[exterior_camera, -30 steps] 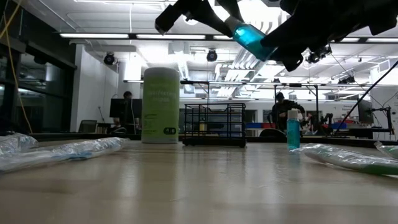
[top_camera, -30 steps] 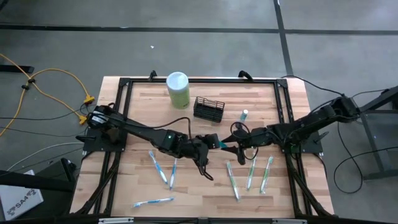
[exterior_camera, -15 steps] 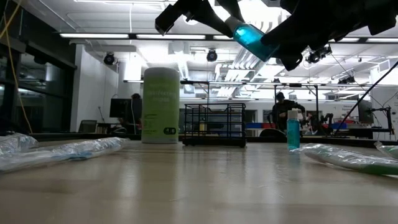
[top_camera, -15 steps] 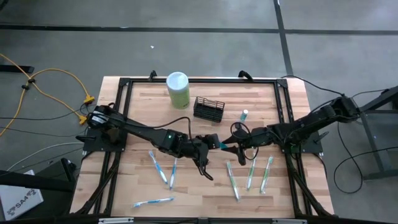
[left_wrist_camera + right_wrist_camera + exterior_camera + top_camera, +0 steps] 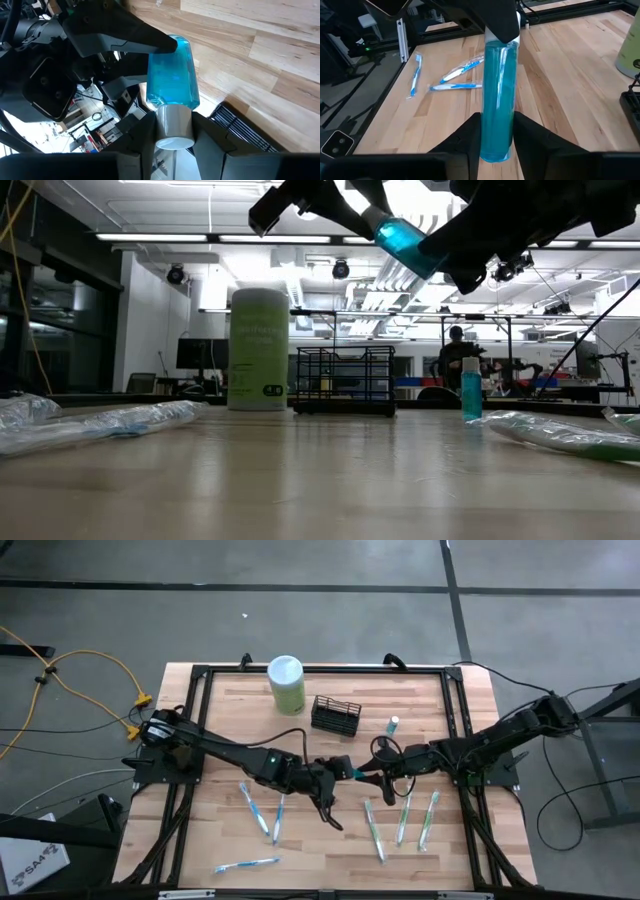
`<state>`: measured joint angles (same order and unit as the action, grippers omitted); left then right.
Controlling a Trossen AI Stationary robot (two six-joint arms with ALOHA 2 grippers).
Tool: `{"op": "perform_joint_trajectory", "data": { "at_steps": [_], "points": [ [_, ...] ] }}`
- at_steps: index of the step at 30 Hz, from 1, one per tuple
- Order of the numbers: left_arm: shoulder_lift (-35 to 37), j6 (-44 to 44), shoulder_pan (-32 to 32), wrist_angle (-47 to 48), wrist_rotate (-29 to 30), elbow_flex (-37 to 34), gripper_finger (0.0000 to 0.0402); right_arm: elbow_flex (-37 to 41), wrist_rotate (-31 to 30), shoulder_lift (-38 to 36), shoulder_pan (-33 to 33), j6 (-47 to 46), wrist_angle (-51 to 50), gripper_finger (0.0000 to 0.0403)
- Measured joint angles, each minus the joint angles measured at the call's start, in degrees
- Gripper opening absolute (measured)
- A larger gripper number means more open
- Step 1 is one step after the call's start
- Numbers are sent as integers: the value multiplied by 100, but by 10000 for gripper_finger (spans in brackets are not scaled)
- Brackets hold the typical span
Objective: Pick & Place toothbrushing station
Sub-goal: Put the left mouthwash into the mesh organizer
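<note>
High view: I have the left gripper (image 5: 343, 769) and right gripper (image 5: 368, 777) meeting mid-table around a clear blue bottle with a white cap (image 5: 356, 773), likely a handover; the black wire-mesh caddy (image 5: 335, 713) sits well apart behind them

Low view: bottle aloft, caddy beside a pale green canister (image 5: 258, 349), its label unreadable

Left wrist view: fingers pinch the cap

Right wrist view: fingers clamp the base; no brand visible

Bright ceiling strips (image 5: 190, 237), perhaps slight blur low down
</note>
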<state>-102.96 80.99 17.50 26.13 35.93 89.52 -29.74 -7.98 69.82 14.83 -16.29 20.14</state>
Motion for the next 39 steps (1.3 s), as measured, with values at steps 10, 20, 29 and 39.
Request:
{"op": "perform_joint_trajectory", "data": {
  "at_steps": [10, 20, 29, 39],
  "points": [
    [-2, -467, 2, -131, -3, -7, 112, 1, 74, -4, 0, -4, -4, 94],
    [-2, -1352, -78, -134, -5, -7, 113, 4, 67, -4, 0, -46, -17, 93],
    [-2, -1833, -187, -24, -3, -7, 130, 4, 35, -4, -4, -33, 1, 93],
    [-2, -1779, -197, 123, 24, -4, 183, 0, 109, -2, 2, -24, 19, 93]
  ]
}}
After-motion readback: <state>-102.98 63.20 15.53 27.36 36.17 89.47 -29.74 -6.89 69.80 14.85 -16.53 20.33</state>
